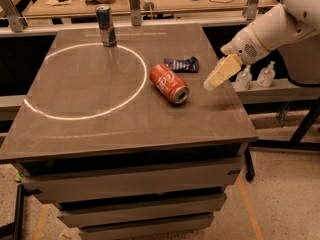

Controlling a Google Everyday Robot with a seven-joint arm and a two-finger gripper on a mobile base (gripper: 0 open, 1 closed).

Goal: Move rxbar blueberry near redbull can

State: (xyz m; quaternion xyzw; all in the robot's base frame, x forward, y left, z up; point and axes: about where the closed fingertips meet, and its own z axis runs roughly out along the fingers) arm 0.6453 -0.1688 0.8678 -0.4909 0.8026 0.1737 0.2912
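The gripper is at the right side of the worktop, at the end of a white arm that enters from the upper right. It is angled down and to the left, and its tan tip points toward the worktop surface. It holds nothing, and whether it is released or clenched cannot be told from this view. The snack bar, a flat, crinkled, dark blue wrapper, lies on the worktop to the left of the gripper tip, close to it but not in contact. A red soda can lies on its side just in front of the snack bar, with its silver end facing the front right. The energy drink can stands upright near the rear edge of the worktop, well apart from the snack bar and to its left. A thin white ring covers the left and middle of the worktop. The energy drink can stands at the rear of this ring, the soda can lies just beside its right edge, and the snack bar lies outside it. 2 small clear bottles stand on a ledge beyond the right edge of the worktop, behind the gripper. Drawer fronts are stacked below the worktop.
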